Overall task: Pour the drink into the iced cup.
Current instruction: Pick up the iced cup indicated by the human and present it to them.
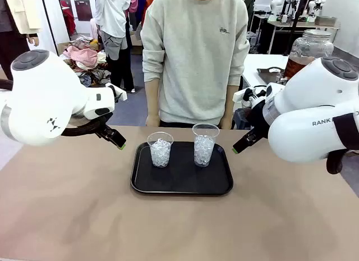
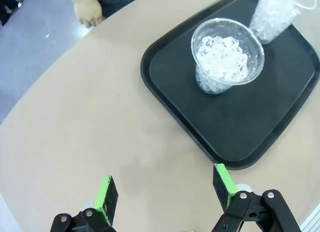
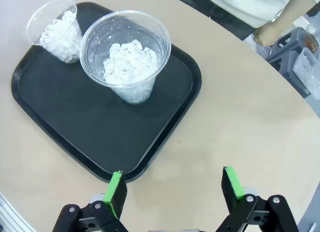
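Two clear plastic iced cups stand on a black tray: one on the left and one on the right. The drink, amber-brown, sits low in a glass dispenser jar on a side table behind my right arm. My left gripper hovers open left of the tray, and its wrist view has the nearer cup ahead of the open gripper. On the other side, my right gripper is open too. Its own view looks past the open gripper at the nearer cup.
A person in a light sweatshirt stands at the far edge, hands down by the table edge. Bare tan tabletop lies in front of the tray. Other people and cluttered tables stand farther back.
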`<state>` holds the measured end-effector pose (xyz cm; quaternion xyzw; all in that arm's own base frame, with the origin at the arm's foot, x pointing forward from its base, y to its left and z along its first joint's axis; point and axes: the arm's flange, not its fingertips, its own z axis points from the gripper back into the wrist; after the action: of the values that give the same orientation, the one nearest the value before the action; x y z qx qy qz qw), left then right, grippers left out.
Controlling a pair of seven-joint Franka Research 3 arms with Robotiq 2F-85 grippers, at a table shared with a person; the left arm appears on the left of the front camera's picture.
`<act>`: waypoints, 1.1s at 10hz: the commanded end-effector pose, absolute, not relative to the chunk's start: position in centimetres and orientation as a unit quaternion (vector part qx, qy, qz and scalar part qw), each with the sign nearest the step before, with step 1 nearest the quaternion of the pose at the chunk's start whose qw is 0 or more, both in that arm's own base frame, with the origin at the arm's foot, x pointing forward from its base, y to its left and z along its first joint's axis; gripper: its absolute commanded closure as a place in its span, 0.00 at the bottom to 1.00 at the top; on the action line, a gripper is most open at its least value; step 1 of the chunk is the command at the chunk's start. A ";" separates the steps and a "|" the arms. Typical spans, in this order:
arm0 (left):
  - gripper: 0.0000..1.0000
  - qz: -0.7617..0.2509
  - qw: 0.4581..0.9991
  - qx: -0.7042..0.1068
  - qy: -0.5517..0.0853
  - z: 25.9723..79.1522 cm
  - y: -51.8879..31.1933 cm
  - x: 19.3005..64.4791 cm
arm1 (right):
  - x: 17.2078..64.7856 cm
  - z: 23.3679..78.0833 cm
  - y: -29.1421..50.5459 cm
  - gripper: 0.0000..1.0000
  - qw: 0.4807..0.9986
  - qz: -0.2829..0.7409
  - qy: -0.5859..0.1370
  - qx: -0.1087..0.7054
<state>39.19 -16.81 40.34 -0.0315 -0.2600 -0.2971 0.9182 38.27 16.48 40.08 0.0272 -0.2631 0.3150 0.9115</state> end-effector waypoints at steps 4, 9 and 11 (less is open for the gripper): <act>0.00 -0.298 0.917 -0.030 -0.263 40.6 -16.6 39.2 | 38.3 40.3 16.3 0.00 0.911 0.314 -0.266 0.028; 0.00 -0.295 0.916 -0.031 -0.272 41.8 -16.5 39.4 | 38.4 42.2 16.9 0.00 0.904 0.336 -0.260 0.053; 0.00 -0.302 0.910 -0.060 -0.276 45.2 -16.5 39.2 | 38.3 46.4 16.3 0.00 0.903 0.339 -0.237 0.114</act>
<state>39.27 -17.13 43.24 -0.0393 -0.2784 -0.2961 0.9128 37.83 17.75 43.86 0.0705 -0.2574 0.3254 0.9072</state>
